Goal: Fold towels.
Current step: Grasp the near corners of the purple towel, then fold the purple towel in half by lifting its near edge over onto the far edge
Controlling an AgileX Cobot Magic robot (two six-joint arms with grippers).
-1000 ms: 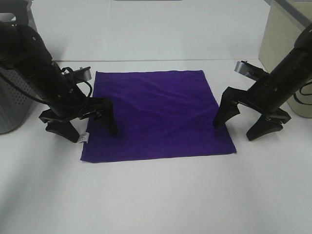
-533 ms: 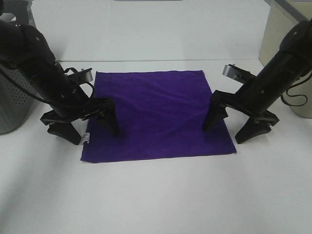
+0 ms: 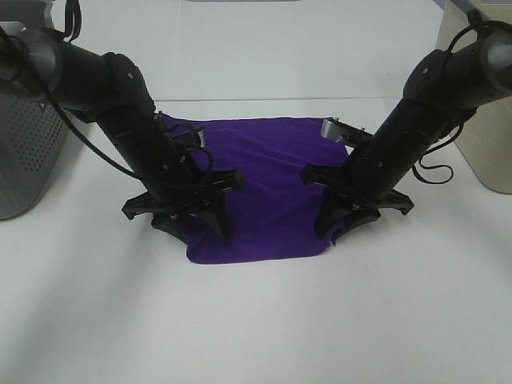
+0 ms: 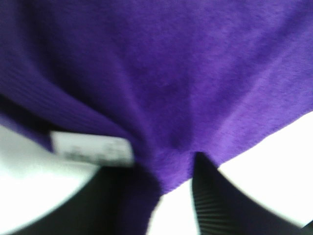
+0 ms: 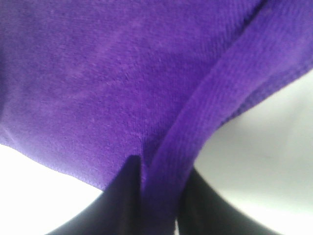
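Note:
The deep purple towel (image 3: 264,184) lies on the white table (image 3: 256,320), bunched inward at both near corners. My left gripper (image 3: 196,230) is closing on the towel's left near edge. The left wrist view shows the cloth (image 4: 171,73) between the black fingers (image 4: 225,205), with the white care tag (image 4: 92,148) beside them. My right gripper (image 3: 340,226) is closing on the towel's right near edge. The right wrist view shows a folded ridge of cloth (image 5: 98,73) between its fingers (image 5: 122,196).
A grey perforated bin (image 3: 24,152) stands at the left edge of the table. A beige box (image 3: 480,120) stands at the right edge. Cables hang from both arms.
Both grippers have moved inward and are closing on the towel's side edges. The edges are drawn toward the middle, so the towel looks narrower and bunched at the front.

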